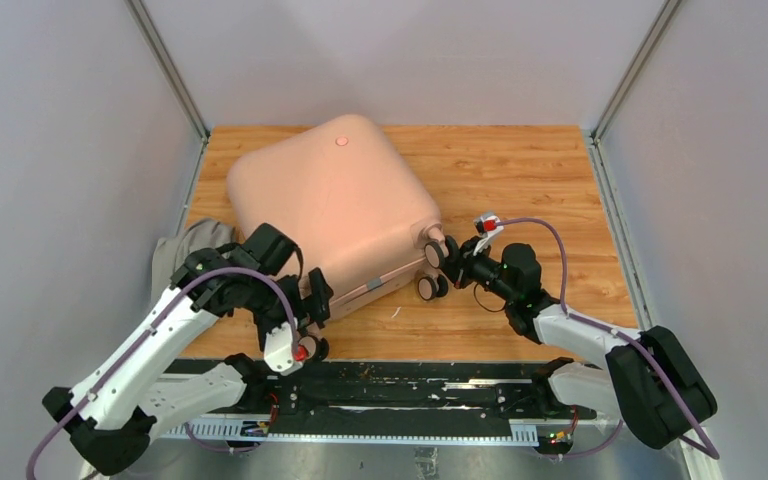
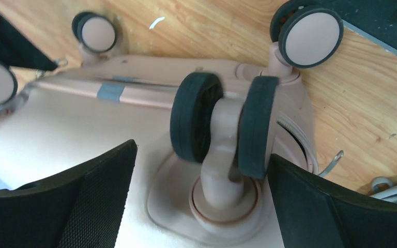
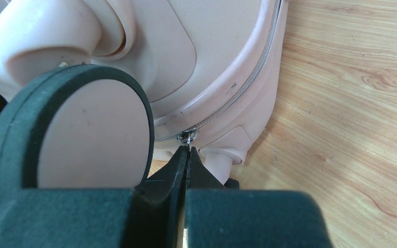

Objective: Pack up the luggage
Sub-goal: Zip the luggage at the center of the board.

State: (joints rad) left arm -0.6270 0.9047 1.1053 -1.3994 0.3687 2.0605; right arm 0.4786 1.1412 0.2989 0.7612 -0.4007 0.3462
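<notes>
Right gripper (image 3: 186, 155), bottom centre of wrist view: fingers pressed together, tips at zipper pull (image 3: 187, 136). Left gripper (image 2: 201, 157) spread wide, flanking twin wheel (image 2: 194, 116). Luggage (image 1: 330, 200) closed, flat on table (image 1: 520, 170), centre-left of top view (grey cloth (image 1: 185, 250) beside it).

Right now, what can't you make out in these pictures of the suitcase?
Inside the luggage: the pink shell hides it in every view.
The right hand: in the right wrist view its shut tips meet the zipper pull; whether they pinch it is too small to tell.
The grey cloth: in the top view the left arm and the luggage cover most of it.
</notes>
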